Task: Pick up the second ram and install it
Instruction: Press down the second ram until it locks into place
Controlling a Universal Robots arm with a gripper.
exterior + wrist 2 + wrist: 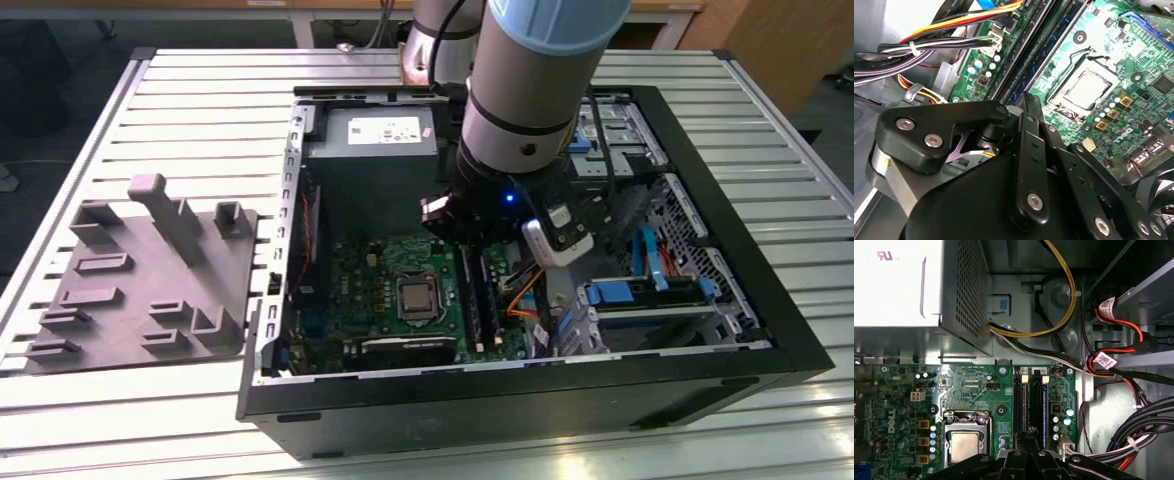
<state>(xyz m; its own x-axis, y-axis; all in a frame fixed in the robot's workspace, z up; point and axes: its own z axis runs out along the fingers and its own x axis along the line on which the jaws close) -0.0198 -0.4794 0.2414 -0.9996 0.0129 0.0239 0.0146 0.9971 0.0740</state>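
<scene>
Matt grey plastic tray [147,280], ribbed metal table [200,110]

Open computer case [747,300] on slatted table [200,100], grey moulded tray [134,290] beside it (ridged), green motherboard [387,270]

Arm [534,90]: grey cylindrical links, light-blue joint cap, blue indicator light noted at wrist. Gripper [1026,100]: black linkage bars joined with silver screws, seen in both wrist views.
</scene>
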